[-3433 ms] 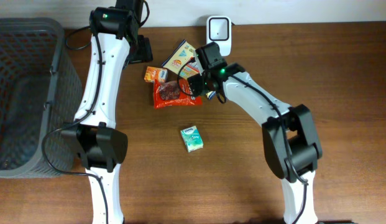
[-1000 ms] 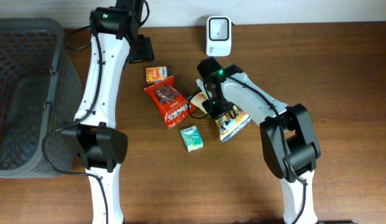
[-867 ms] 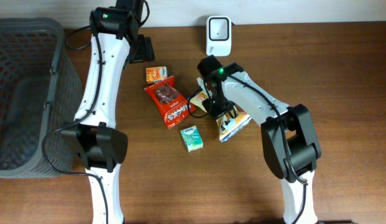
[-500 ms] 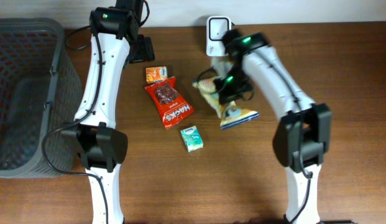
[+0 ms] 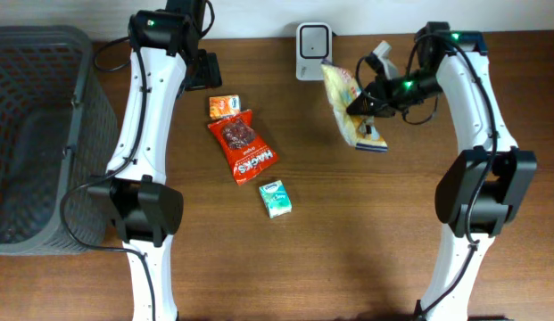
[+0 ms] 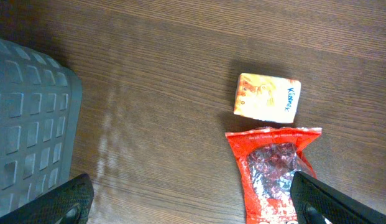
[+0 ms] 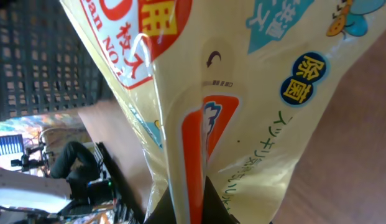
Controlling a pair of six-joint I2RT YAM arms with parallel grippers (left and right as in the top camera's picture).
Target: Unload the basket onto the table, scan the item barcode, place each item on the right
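scanner stands upright at the far edge of the table in the overhead view. the right gripper holds a yellow packet up off the wood, just to the right of the scanner and near it, not touching it. the packet hangs tilted, its top end toward the scanner. the left gripper sits near the far edge, left of the scanner, over bare wood. an orange pack lies just below it, touching the top of a red packet. a small green box lies apart, nearer the front. a grey basket fills the left side.

left wrist view: the left gripper has its fingers spread wide, one at each lower corner, with the red packet and wood showing between them. the orange pack lies flat beyond, its lower edge meeting the red packet. a corner of the basket shows at left.

right wrist view: the yellow packet fills almost the whole view, printed side to the camera, with a fold running down its middle. the right gripper has its fingers pinched together on the packet's lower edge. no barcode can be made out on the side that shows.
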